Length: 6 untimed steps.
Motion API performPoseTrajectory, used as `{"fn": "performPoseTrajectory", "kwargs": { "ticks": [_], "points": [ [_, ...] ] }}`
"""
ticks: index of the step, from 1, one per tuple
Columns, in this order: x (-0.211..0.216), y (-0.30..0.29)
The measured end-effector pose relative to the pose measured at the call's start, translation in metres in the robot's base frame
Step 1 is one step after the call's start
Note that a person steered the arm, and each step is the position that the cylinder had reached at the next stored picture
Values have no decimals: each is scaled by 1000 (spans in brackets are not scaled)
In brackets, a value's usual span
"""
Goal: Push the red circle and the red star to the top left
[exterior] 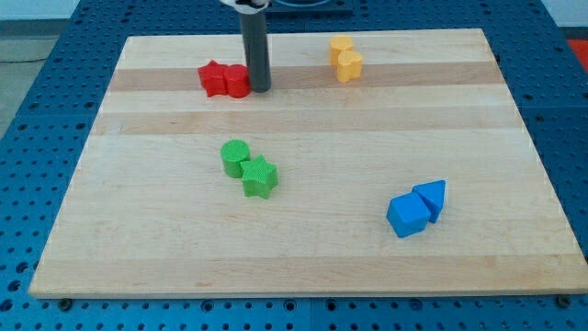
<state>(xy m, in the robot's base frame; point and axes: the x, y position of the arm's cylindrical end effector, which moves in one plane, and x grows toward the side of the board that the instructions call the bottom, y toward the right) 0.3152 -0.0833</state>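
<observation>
Blue blocks (pixel 417 209) nearest; upright my tip (pixel 259 89) beside red circle (pixel 238 81)

So my counter (pixel 303 257) is a pale wooden board with lengthwise grain stripes, some lighter, some a bit tan. It sits on a blue perforated base (pixel 37 101) dotted with rows of holes, showing on every side. Lighting's even and soft, barely any shadows.

Straight dark grey rod, cylindrical, matte; my tip (pixel 260 89) blunt; pale collar glimpsed at upper end.
</observation>
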Motion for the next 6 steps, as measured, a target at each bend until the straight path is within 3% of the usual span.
{"fn": "performPoseTrajectory", "kwargs": {
  "ticks": [3,5,6],
  "points": [
    [0,-71],
    [43,-62],
    [38,-96]
  ]
}}
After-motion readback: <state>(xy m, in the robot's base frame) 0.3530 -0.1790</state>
